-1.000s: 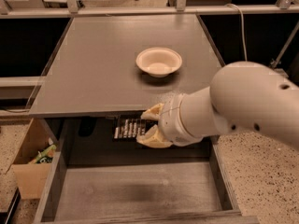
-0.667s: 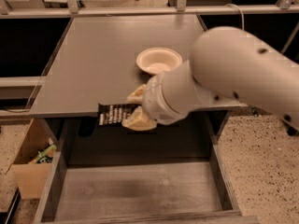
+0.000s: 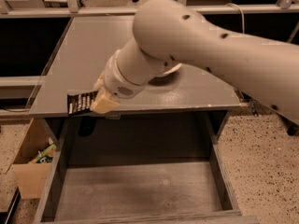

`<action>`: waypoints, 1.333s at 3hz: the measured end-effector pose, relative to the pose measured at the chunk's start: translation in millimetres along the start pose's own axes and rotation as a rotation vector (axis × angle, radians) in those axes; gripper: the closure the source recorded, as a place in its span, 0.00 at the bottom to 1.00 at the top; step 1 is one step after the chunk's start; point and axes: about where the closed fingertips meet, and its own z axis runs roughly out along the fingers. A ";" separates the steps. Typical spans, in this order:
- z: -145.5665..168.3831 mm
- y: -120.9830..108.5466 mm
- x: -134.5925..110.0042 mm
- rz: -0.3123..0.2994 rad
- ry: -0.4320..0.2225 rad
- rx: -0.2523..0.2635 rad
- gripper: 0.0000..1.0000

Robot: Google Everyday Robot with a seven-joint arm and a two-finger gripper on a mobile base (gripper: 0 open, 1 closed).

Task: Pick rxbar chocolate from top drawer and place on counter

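The rxbar chocolate, a flat dark wrapper with pale lettering, is held in my gripper over the front left edge of the grey counter. The gripper's pale fingers are shut on the bar's right end. The bar sticks out to the left, level with the counter's front edge. Below, the top drawer stands pulled open, with a bare grey bottom. My large white arm crosses the counter from the right.
A white bowl on the counter is mostly hidden behind my arm. A cardboard box with a green item stands on the floor left of the drawer. Speckled floor lies on the right.
The gripper has risen a little with the bar and moved left and up to the counter's front left edge. The arm now covers most of the bowl.
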 end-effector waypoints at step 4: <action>54.0 -74.0 49.6 0.093 0.049 -0.040 0.84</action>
